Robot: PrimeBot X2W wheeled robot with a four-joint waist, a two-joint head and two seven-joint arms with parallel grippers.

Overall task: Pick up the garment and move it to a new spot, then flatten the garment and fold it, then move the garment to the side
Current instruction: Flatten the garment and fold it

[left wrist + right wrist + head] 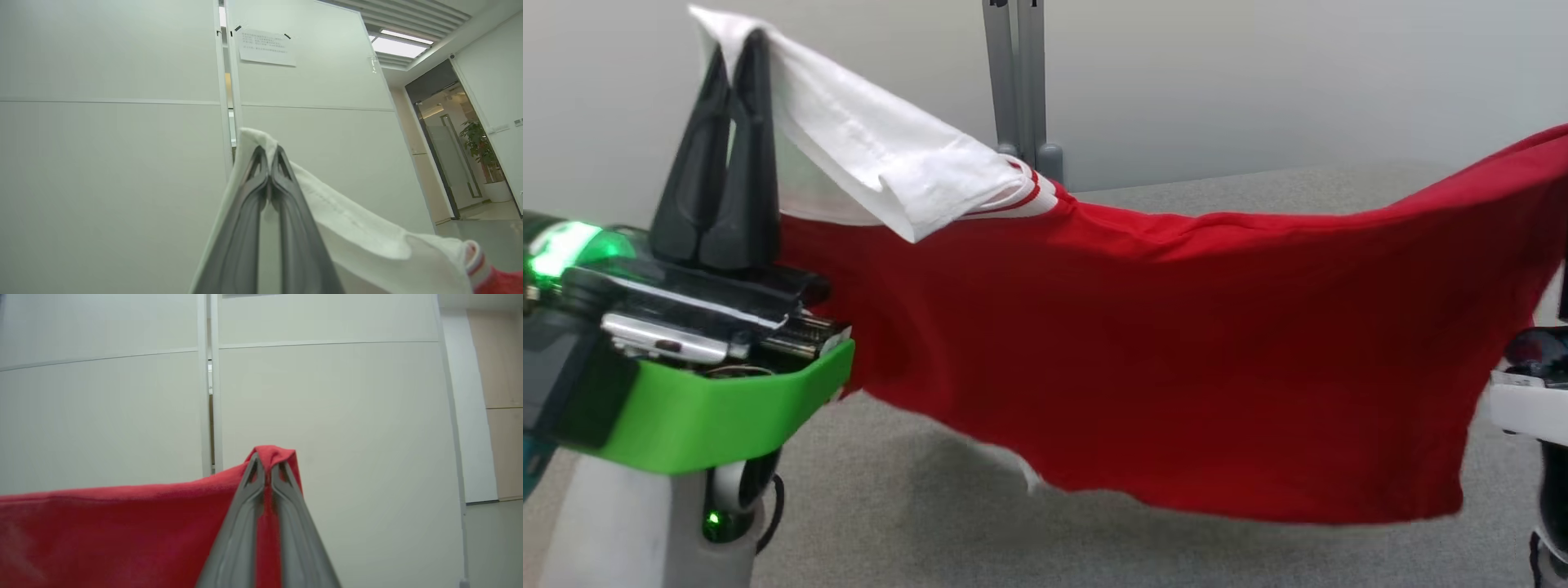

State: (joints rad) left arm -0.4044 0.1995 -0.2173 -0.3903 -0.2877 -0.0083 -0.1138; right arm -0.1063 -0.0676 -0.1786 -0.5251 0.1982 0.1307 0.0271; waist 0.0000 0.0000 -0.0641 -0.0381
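Red cloth with a white sleeve, the garment is hanging in the air. It is stretching from the left gripper across to the far right, its long axis running sideways. Its lower hem is sagging free over the grey carpeted surface, and a grey post is standing beyond it against a pale wall.

From the left wrist, the left gripper is clamping the sleeve's edge, fingers together, with cloth trailing down to its right. Wall panels are lying ahead, and a doorway is opening to the right.

From the right wrist, the right gripper is pinching a red corner, the garment extending off to its left.
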